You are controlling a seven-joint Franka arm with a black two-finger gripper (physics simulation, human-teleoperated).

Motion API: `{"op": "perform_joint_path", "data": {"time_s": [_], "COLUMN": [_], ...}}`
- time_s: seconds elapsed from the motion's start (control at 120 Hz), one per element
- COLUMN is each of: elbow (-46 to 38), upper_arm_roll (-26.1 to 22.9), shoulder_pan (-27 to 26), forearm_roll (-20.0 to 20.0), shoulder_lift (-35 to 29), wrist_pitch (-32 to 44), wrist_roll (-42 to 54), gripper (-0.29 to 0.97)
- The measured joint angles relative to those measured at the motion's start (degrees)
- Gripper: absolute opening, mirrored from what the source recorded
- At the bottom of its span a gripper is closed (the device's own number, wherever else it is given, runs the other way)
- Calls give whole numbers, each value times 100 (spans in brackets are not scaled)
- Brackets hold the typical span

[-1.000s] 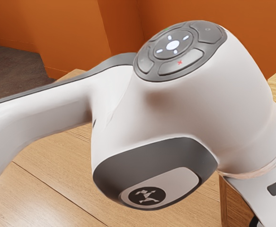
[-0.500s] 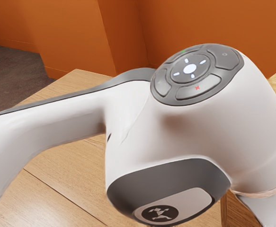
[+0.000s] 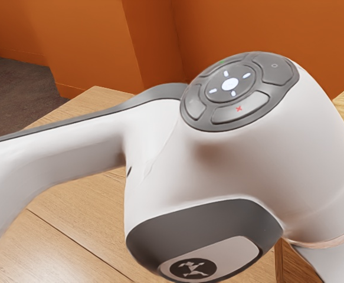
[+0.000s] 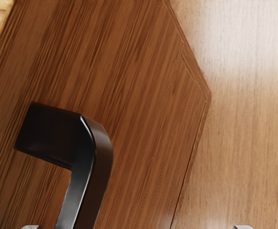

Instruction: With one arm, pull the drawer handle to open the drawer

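Note:
A black bar handle [image 4: 84,157] is mounted on the dark wood drawer front [image 4: 139,81], close under my hand in the wrist view. Two pale fingertips [image 4: 30,227] peek in at that view's lower edge, far apart, and the handle's bar runs down between them, nearer to one. My gripper [image 4: 135,227] stands open around the handle. In the exterior view my white arm [image 3: 236,147] blocks the hand and the drawer.
A lighter wood surface [image 4: 243,119] borders the drawer front. In the exterior view a light wooden table top [image 3: 71,224] lies under the arm, a brown wooden edge [image 3: 287,265] shows at the lower right, and orange walls [image 3: 101,41] stand behind.
In the exterior view the arm's big joint has shifted right and slightly down over the last second, then eased back a little to the left.

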Motion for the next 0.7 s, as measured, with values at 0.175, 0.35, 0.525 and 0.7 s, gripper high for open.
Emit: {"op": "perform_joint_path", "data": {"time_s": [0.175, 0.35, 0.525, 0.7], "elbow": [-110, -253, -594, -972], "upper_arm_roll": [-10, -46, -48, -5], "shoulder_pan": [-50, -113, -299, -453], "forearm_roll": [-2, -2, -26, -49], "shoulder_lift": [-184, -394, -652, -1047], "wrist_pitch": [-31, -44, -53, -69], "wrist_roll": [-33, -77, -139, -207], "gripper": [39, 39, 46, 44]}}
